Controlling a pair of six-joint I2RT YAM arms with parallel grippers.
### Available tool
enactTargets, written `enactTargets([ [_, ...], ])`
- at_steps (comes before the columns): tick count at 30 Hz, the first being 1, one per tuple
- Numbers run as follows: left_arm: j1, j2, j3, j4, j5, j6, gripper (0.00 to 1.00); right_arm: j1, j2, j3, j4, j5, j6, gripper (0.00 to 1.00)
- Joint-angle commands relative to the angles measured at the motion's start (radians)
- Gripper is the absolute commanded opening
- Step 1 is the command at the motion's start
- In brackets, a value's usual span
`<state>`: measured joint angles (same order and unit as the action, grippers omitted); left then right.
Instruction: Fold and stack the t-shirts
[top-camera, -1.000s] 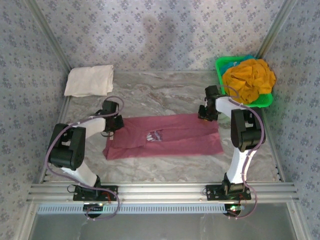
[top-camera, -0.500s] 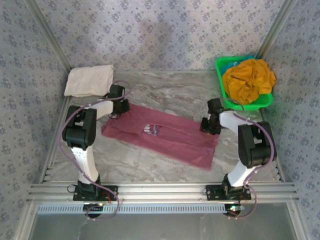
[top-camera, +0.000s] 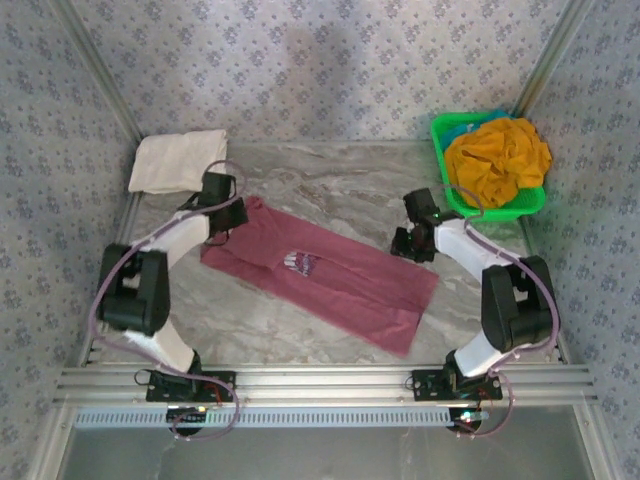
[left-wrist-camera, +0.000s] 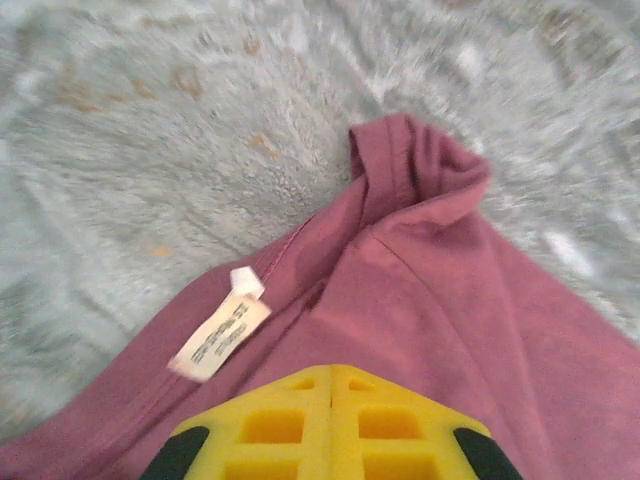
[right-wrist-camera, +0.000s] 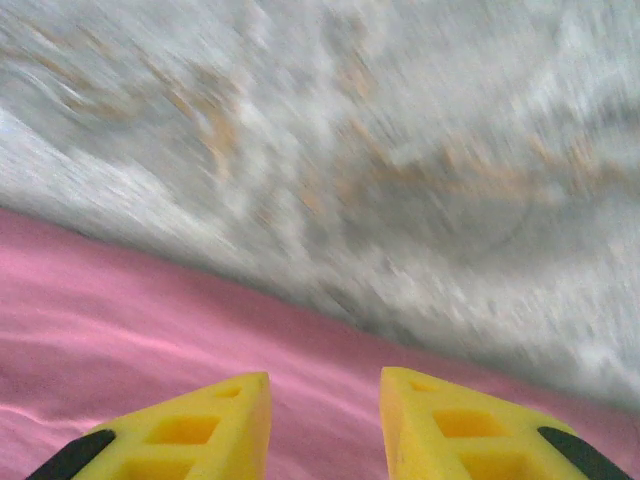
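- Top external view: the maroon t-shirt (top-camera: 330, 280) lies slanted across mid-table, folded into a long strip.
- Left gripper (top-camera: 225, 222) hovers, shut and empty, over its far-left end; right gripper (top-camera: 408, 243) hovers, fingers parted, over the far-right edge.
- Best next: grip both ends, pull taut, then fold.

Grey marbled table (top-camera: 330, 190) — maroon tee (top-camera: 345, 282), white print; cream tee (top-camera: 178, 162); mustard-orange tee (top-camera: 497, 160) — green basket (top-camera: 441, 133).

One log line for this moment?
maroon tee: flat; left hand: shut, empty, over it; right hand: open over it; cream tee: folded; orange tee: crumpled
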<state>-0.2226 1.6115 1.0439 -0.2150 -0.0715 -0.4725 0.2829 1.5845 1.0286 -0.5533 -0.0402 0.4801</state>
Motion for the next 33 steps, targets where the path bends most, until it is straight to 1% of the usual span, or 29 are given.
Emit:
enactTargets([
  [1, -0.004, -0.089, -0.082, 0.002, -0.003, -0.05, 0.0, 0.036, 0.075, 0.088, -0.007, 0.028, -0.036, 0.36],
  [6, -0.031, -0.094, -0.183, 0.048, 0.039, -0.107, 0.0, 0.08, 0.152, 0.21, 0.013, 0.017, -0.056, 0.36],
  [12, -0.04, 0.0, -0.162, 0.062, 0.041, -0.108, 0.0, 0.102, 0.153, 0.245, 0.021, 0.051, -0.077, 0.37],
  [19, -0.05, 0.162, -0.072, 0.026, 0.039, -0.088, 0.0, 0.088, 0.055, 0.173, 0.043, 0.075, -0.065, 0.38],
  [22, -0.054, 0.216, -0.044, 0.057, 0.052, -0.082, 0.0, 0.068, -0.011, 0.087, 0.077, 0.08, -0.053, 0.38],
  [25, -0.071, 0.3, 0.05, 0.069, 0.075, -0.04, 0.0, 0.052, -0.086, 0.018, 0.131, 0.11, -0.048, 0.39],
  [29, -0.092, 0.48, 0.311, 0.018, 0.156, 0.027, 0.0, 0.05, -0.18, -0.09, 0.204, 0.121, -0.02, 0.39],
  [33, -0.101, 0.657, 0.61, -0.024, 0.203, 0.076, 0.0, 0.054, -0.232, -0.151, 0.233, 0.095, -0.007, 0.39],
])
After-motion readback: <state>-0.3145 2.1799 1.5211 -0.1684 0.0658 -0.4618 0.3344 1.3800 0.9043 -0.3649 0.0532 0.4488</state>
